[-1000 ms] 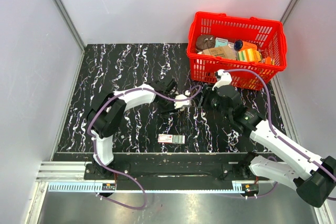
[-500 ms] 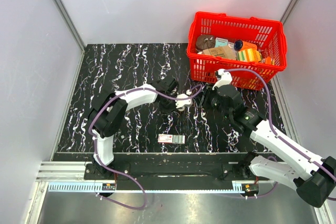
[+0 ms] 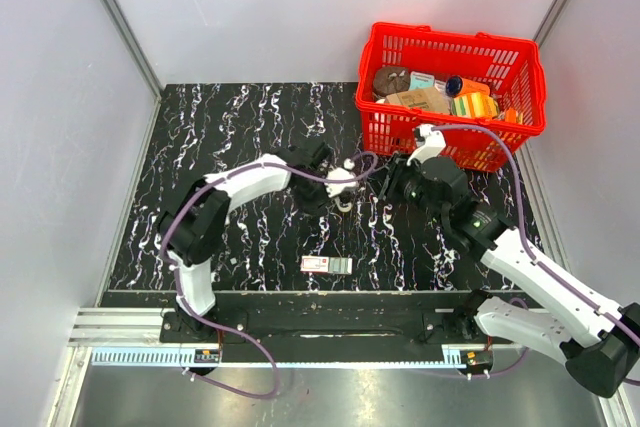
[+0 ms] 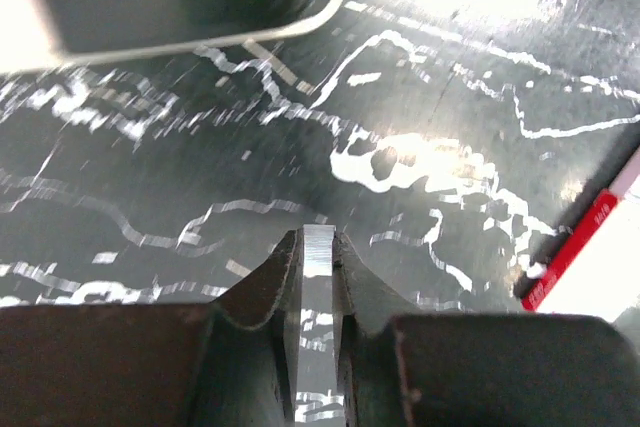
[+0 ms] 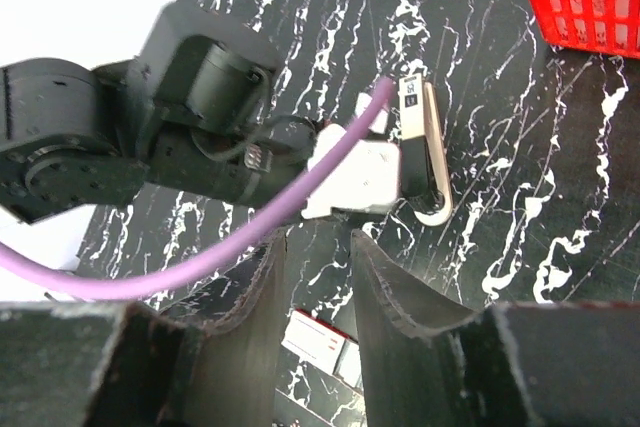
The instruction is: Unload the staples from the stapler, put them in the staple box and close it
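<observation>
The step in hand is judged to be the carrying of the drawn-out staples away from the stapler. The left gripper (image 4: 318, 245) is seen pressed together on a thin pale strip (image 4: 318, 282), over the middle of the table (image 3: 230, 127). That strip is a row of staples. From the right wrist, the stapler (image 5: 432, 157) is seen close against the left arm's white camera housing. The right gripper (image 5: 315, 262) is placed just to the right of it, with its fingers partly spread and nothing seen between them. A small red-and-white box (image 3: 327, 265) lies nearer. For the next move, the staples would need to be set down on the table by the left gripper.
</observation>
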Tool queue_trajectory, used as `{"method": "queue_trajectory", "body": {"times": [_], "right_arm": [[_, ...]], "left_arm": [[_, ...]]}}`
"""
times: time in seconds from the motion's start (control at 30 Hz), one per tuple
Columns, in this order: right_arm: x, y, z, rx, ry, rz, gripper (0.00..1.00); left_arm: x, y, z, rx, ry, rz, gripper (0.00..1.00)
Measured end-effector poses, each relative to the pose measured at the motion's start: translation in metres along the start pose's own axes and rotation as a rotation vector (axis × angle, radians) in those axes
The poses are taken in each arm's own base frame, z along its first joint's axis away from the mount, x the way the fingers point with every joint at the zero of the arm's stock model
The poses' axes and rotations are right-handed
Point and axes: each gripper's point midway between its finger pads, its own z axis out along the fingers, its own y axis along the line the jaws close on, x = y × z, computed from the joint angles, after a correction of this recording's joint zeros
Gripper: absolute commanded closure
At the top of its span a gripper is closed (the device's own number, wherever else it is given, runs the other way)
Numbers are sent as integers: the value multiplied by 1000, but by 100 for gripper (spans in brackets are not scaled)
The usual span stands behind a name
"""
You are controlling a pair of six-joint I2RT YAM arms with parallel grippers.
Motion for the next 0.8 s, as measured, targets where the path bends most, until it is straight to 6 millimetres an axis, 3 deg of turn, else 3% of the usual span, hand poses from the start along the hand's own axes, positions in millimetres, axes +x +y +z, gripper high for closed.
{"method": "queue_trajectory", "body": {"times": [0.13,0.33,0.57,0.8], "right_arm": [[-12,11,-4,-33,-25,4,59],[-34,31,-12,-94,-62,0,51],[-61,80,-16,-279,-84,14,38],[-58,111,-8,-426,-42,67,37]], "left_arm": [[-4,15,-44,-23,-82,-105,100],[-28,26,-129,27,-320,-244,100],[-72,-6,-207,346,-637,-419,100],[-110,17,-275,561,-1008,-615,100]]}}
